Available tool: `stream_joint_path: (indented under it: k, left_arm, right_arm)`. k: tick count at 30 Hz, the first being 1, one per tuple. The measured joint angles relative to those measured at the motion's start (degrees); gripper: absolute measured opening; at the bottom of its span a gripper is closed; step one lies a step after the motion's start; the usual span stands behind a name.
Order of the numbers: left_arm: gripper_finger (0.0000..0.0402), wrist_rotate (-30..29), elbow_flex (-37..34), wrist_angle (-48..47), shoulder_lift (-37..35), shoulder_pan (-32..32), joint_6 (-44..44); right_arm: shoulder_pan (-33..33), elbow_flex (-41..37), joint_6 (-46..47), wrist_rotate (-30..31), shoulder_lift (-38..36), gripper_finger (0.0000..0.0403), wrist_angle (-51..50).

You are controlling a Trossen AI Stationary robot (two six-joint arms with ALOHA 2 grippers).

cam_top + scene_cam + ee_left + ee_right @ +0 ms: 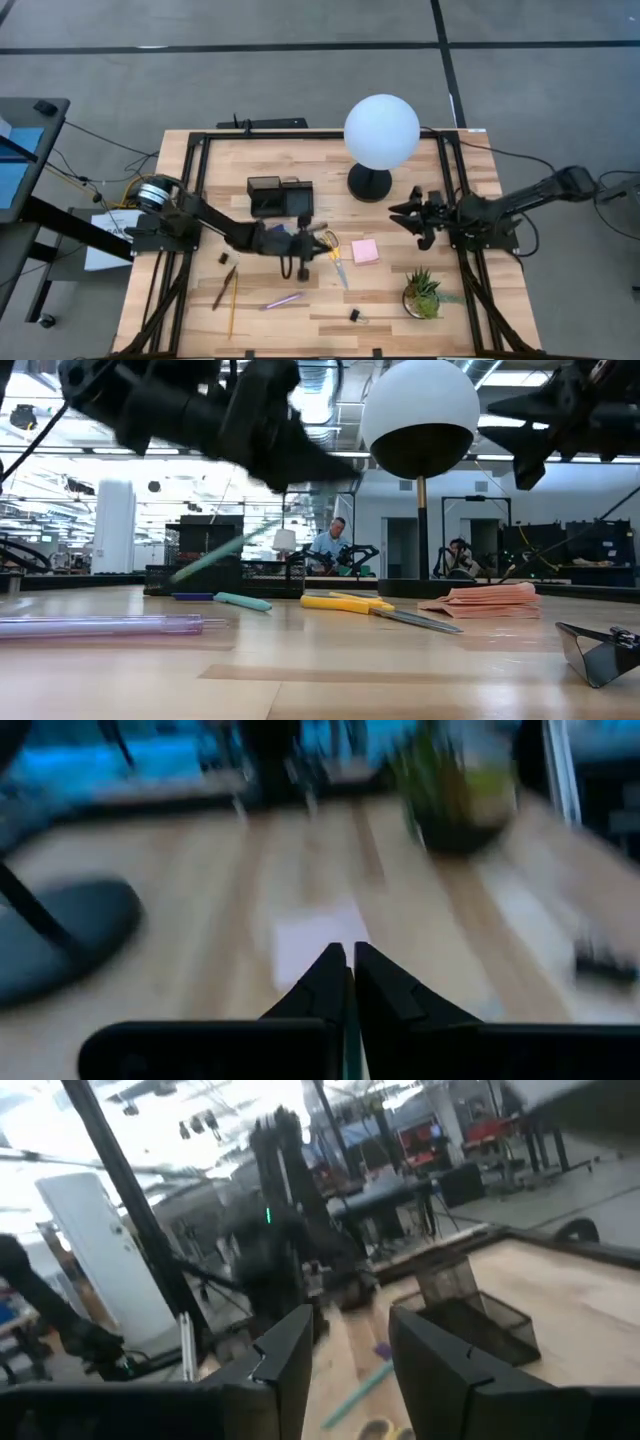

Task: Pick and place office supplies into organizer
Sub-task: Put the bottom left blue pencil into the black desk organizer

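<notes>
the left gripper (pixel 318 237) hung over the table's middle, just at six o'clock of the organizer (pixel 280 196), its fingers (pixel 335 982) pressed together on a teal pen (pixel 215 558) that slanted above the wood. the scissors (pixel 336 262) lay just at five o'clock of it, the pink sticky-note pad (pixel 364 250) at three o'clock, and a purple pen (pixel 283 299) nearer the front edge. the right gripper (pixel 402 214) waited at three o'clock near the lamp (pixel 380 132), fingers apart, holding nothing.
</notes>
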Motion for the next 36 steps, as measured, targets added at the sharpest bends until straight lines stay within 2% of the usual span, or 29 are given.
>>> stream_joint_path:
  k: [4,10,13,16,20,23,28,33,36]
  left_arm:
    - [0.0000,0.2,-0.9,-2.6,-11.3,3.5,4.1]
    - [0.0000,-3.0,-4.3,-16.5,-30.4,9.9,7.0]
    - [0.0000,-5.0,-6.8,-22.1,-37.8,13.0,8.0]
    - [0.0001,-4.0,-9.5,-22.3,-41.9,16.2,9.2]
    - [0.0001,-0.1,-12.2,-21.4,-42.8,20.8,10.2]
    - [0.0001,2.0,-13.0,-19.9,-40.9,24.2,12.7]
    - [0.0001,7.6,-13.0,-12.1,-38.4,28.4,15.4]
    - [0.0001,10.2,-13.0,-13.3,-37.8,30.9,14.2]
    - [0.0001,10.2,-13.0,-17.1,-37.7,31.1,12.6]
  right_arm:
    - [0.0,0.1,0.0,-0.1,5.0,0.0127,4.5]
    - [0.0,1.9,0.0,-0.2,9.4,0.0125,6.1]
    - [0.0,2.6,-0.1,-0.2,10.9,0.0125,6.1]
    - [-0.5,2.9,-0.9,-0.2,11.9,0.0125,6.0]
    - [-1.5,3.9,-1.7,-0.3,13.1,0.0123,6.4]
    - [-2.5,4.9,-1.7,-0.2,14.1,0.0123,6.6]
    - [-3.5,6.5,-1.8,-0.3,16.4,0.0123,6.6]
    - [-3.5,7.0,-3.1,-0.3,19.1,0.0123,6.5]
    - [-3.7,7.1,-3.1,-0.3,20.6,0.0123,6.5]
